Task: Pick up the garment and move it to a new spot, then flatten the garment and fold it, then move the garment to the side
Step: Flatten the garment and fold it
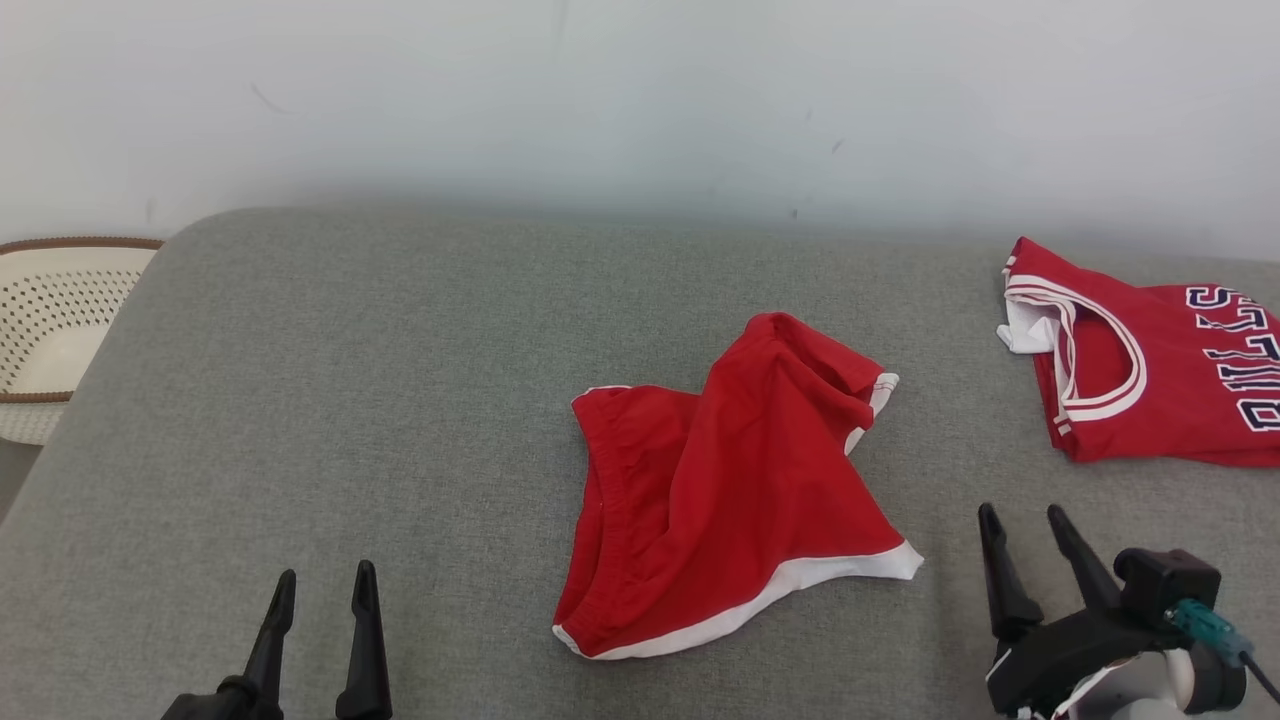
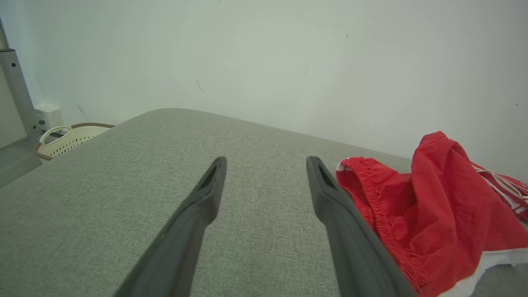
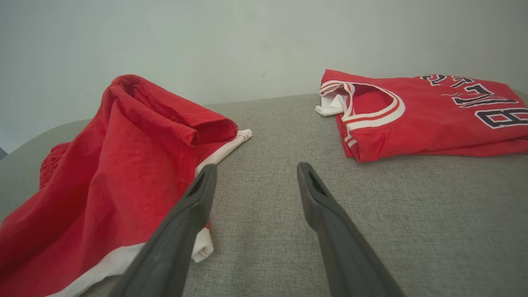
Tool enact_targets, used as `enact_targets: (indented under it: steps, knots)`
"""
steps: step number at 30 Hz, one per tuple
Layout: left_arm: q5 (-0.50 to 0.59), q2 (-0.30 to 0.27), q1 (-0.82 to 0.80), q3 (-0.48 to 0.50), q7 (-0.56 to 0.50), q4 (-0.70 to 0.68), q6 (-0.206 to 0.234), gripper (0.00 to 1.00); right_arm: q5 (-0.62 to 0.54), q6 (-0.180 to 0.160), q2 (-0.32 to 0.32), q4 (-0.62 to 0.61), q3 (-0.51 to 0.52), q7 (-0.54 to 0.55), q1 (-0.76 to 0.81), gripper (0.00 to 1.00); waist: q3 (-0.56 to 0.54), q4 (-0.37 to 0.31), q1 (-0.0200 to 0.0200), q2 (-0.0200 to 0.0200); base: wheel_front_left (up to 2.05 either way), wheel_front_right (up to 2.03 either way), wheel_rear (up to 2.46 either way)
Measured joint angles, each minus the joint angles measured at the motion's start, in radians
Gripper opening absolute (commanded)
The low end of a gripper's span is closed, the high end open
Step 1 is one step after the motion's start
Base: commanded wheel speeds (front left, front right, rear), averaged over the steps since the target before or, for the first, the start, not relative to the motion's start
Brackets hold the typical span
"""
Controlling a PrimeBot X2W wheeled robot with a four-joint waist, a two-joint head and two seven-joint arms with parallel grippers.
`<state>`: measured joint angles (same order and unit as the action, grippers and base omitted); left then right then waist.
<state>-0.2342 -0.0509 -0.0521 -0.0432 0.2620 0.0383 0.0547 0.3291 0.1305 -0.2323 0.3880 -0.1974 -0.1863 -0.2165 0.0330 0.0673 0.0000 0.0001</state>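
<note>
The shorts (image 1: 720,490) lay crumpled near the middle of the grey cushion (image 1: 350,400). Their white hem (image 1: 740,602) faced the near edge, and one leg was bunched up toward the wall (image 1: 600,90). Neither gripper touched them. The right gripper (image 1: 1022,512) stood near the hem's right corner with its fingers spread wide and nothing between them. It was over bare cushion between the shorts and a folded red jersey (image 1: 1150,370) with dark lettering at the far right. The left gripper (image 1: 326,572) sat well to the shorts' left, also spread wide and empty. A pale perforated basket (image 1: 60,320) stood off the cushion's left end.
</note>
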Motion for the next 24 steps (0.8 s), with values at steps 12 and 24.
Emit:
enact_targets:
  steps: [12, 24]
  knots:
    - [-0.006, 0.0, -0.011, -0.015, 0.0, 0.016, -0.001, 1.0, -0.049, 0.0, 0.049, 0.044, 0.009, 0.1, 0.014, 1.0, 0.012, 0.034, 0.0001, 0.0, 0.0, 0.0, 0.0]
    - [-0.005, 0.0, -0.015, -0.007, 0.0, 0.024, -0.009, 1.0, -0.02, 0.0, 0.089, 0.24, -0.071, 0.047, -0.058, 1.0, 0.013, 0.067, 0.0, 0.0, 0.0, 0.0, 0.0]
